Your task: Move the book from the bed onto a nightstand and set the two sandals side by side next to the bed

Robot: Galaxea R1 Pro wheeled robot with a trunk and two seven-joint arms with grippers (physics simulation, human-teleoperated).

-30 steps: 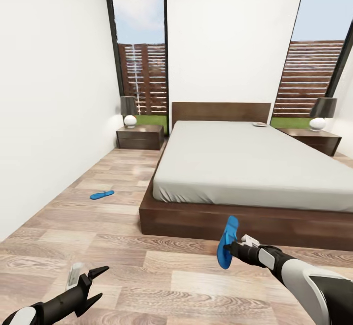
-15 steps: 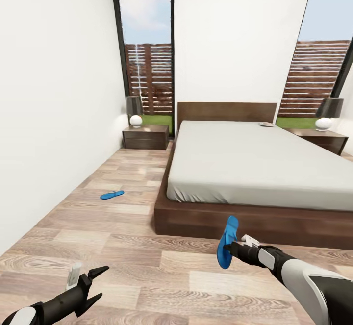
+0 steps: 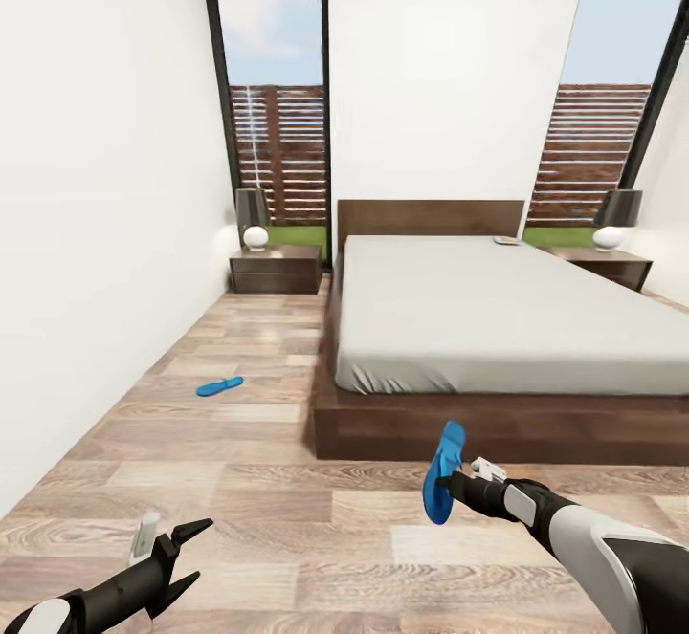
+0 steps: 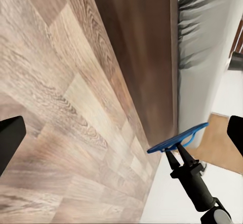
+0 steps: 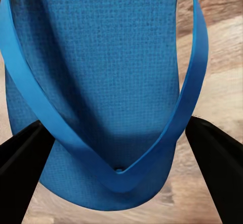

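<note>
The whole robot has moved; right hand [image 3: 442, 483] still grips one sandal [image 3: 443, 474] upright, left hand [image 3: 196, 551] spread wide, the other sandal [image 3: 219, 386] lying well ahead.

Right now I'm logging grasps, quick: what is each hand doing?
Left hand: open, holding nothing.
Right hand: closed on a blue sandal, carried above the floor.

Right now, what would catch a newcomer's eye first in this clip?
The bright blue sandal pinched upright in the right gripper, held above the wood floor in front of the bed. Next, its twin, the second sandal, lying flat on the floor between the bed and the left wall. The left gripper hangs open and empty at lower left.
</note>
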